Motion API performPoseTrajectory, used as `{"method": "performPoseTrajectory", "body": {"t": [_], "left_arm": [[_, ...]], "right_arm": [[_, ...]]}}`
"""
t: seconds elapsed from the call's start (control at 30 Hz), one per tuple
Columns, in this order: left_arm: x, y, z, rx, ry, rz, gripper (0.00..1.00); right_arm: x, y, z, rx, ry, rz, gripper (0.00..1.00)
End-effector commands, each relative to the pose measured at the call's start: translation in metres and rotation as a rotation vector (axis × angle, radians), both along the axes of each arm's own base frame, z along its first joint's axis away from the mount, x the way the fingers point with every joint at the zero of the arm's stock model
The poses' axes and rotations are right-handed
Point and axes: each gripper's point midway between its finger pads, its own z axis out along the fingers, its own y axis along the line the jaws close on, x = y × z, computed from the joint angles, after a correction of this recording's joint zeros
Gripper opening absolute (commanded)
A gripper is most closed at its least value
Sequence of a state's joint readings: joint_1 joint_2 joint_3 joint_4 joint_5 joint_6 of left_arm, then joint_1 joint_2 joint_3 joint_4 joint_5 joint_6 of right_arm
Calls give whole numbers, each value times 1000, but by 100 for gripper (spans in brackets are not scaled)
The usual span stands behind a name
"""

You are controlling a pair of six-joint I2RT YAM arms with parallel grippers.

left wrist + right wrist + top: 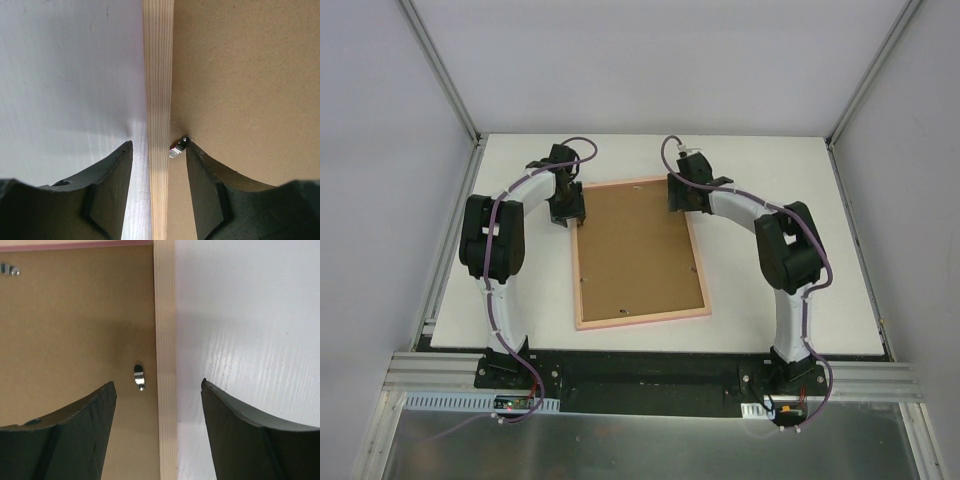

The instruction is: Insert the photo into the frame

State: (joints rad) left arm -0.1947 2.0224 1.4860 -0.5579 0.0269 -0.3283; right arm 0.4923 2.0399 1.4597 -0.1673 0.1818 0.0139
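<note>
Filling the frame [577,262], brown backing board [638,250]

Top cam: high at near side, looks down on whole table [770,180]. Wrist cams: v. close, angled down; each shares a frame [159,100] side edge w/ top view

Probably a robotics lab test cell: grey panel walls [370,200] and aluminium framing [430,375] enclose a white table [800,160].

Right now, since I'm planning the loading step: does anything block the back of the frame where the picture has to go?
Yes. A brown backing board fills the back of the frame, with small metal clips on it near the rails. The picture itself is not in view.
</note>
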Motion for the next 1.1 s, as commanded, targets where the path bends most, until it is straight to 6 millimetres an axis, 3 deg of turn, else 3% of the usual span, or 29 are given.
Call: {"method": "performPoseTrajectory", "body": {"t": [0.0, 0.17, 0.5, 0.67, 0.8, 0.93, 1.07], "left_arm": [[-9, 1, -7, 2, 39, -15, 45], [-9, 0, -10, -4, 48, -11, 45], [-9, -1, -10, -10, 50, -11, 45], [-9, -1, -7, -8, 43, -12, 45], [-9, -1, -7, -8, 41, -12, 44], [-9, -1, -7, -11, 44, -11, 44], [-10, -3, -7, -19, 47, -9, 44]], "right_arm": [[20, -4, 12, -17, -32, -74, 68], [20, -3, 1, -38, 2, -71, 60], [14, 1, -11, -58, 75, -30, 60], [14, 5, -16, -77, 125, -19, 54], [11, 5, -21, -87, 149, -25, 44], [4, 5, -24, -79, 167, -15, 51], [-3, 4, -23, -68, 164, -6, 51]]}}
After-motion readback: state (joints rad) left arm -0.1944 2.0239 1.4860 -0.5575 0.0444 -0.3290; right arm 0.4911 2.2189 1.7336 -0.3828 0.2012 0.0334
